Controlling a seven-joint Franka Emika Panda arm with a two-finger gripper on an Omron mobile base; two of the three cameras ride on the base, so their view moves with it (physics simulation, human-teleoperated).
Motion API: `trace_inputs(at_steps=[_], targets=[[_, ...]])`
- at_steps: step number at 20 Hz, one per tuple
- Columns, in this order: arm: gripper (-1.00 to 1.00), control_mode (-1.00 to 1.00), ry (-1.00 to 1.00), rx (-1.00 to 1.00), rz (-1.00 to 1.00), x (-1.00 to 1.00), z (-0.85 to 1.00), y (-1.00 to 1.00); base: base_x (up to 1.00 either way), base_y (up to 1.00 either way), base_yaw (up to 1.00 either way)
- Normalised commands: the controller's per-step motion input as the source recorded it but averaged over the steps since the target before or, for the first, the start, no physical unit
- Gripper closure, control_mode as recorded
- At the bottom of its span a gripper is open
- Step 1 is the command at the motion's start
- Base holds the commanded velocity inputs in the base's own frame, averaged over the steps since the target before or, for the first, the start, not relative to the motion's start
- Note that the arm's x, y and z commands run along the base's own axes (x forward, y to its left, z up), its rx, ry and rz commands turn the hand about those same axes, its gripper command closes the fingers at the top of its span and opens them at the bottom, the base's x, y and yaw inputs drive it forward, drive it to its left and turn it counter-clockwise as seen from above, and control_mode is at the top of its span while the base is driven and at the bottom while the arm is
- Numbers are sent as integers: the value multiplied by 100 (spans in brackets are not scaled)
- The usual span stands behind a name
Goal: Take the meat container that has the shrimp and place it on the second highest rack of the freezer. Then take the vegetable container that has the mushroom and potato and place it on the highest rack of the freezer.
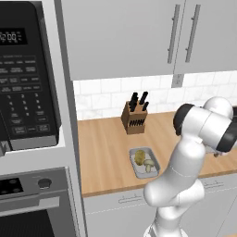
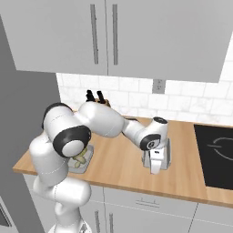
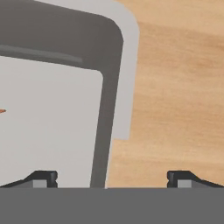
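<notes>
The meat container (image 3: 52,122), a shallow grey tray, lies on the wooden counter (image 3: 175,87) directly under my hand. An orange tip of the shrimp (image 3: 1,111) peeks in at the left edge of the hand view. My gripper (image 3: 111,177) is open, with one fingertip over the tray's floor and the other over bare wood, so the tray's side wall runs between them. From the right base view the gripper (image 2: 156,169) points down at the counter's middle. The vegetable container (image 1: 145,163) with potato and mushroom sits further left near the counter's front edge. The freezer and its racks are out of view.
A knife block (image 1: 135,118) stands at the back by the tiled wall. A microwave (image 1: 23,69) and a black-fronted oven (image 1: 32,208) fill the tall column on the left. A black cooktop (image 2: 216,154) lies to the right. Wall cabinets (image 2: 136,36) hang overhead.
</notes>
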Motion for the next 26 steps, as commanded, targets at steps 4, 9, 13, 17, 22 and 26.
trace_inputs(at_steps=[4,9,13,17,22,26], targets=[[-100,-100,0,4,0,19,-1,-13,0,0,0],[-100,-100,0,0,0,27,-13,0,0,0,0],[100,-100,0,0,0,19,-28,0,0,0,0],[100,-100,0,0,0,0,-1,0,0,0,0],[100,-100,-1,0,0,2,0,0,0,0,0],[100,-100,-5,2,-2,3,22,0,0,0,0]])
